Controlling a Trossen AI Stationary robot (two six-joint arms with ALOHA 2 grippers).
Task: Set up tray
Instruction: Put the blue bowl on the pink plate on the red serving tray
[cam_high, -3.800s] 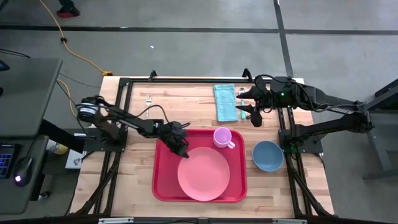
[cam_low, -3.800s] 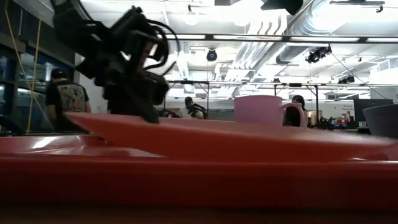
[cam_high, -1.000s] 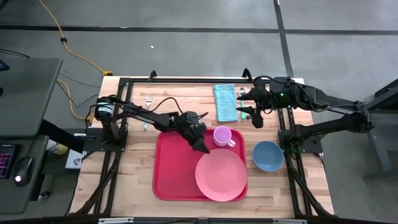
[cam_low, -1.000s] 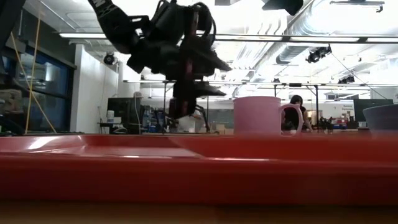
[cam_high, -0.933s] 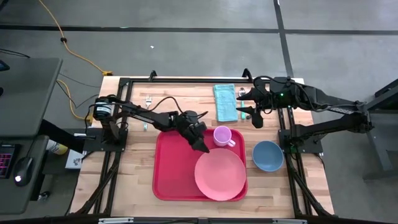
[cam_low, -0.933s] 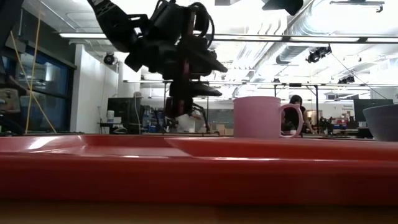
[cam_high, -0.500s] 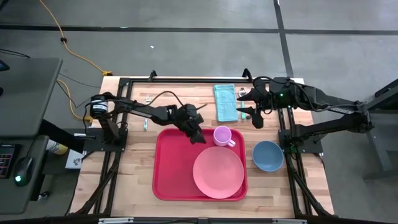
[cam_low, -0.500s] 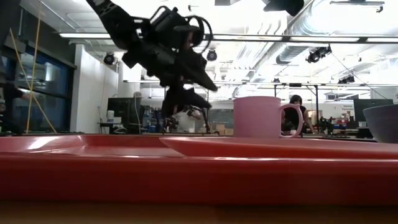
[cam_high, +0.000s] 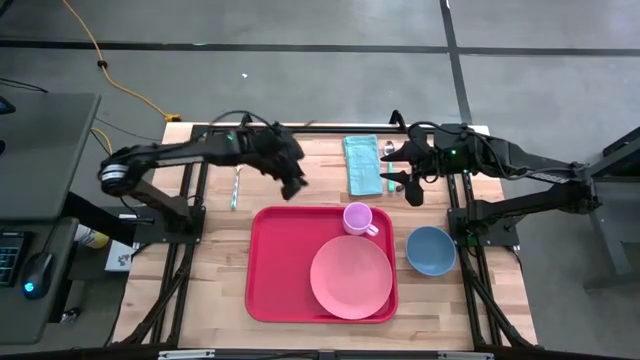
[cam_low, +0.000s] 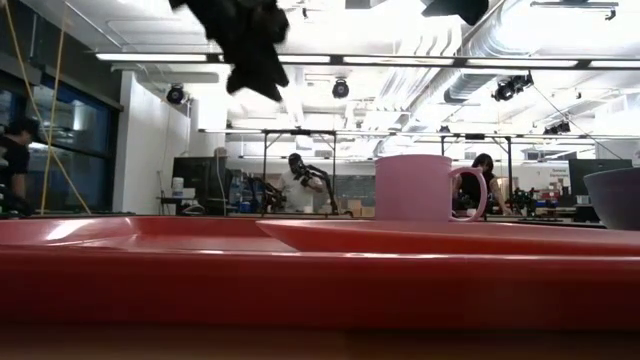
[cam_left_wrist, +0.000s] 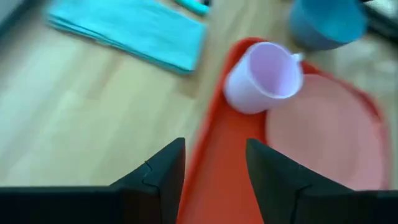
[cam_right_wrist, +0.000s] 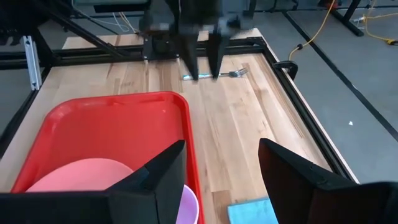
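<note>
Pulled back off the tray (cam_high: 290, 270), the left gripper (cam_high: 293, 185) now hovers empty above bare wood at its 11 o'clock corner, fingers parted, arm stretched across the table's far side. Right gripper (cam_high: 412, 190) waits parted at 2 o'clock, empty.

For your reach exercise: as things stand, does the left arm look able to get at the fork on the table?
Probably yes. The left gripper hangs open and empty above bare wood behind the tray, and nothing lies between it and the fork.
</note>
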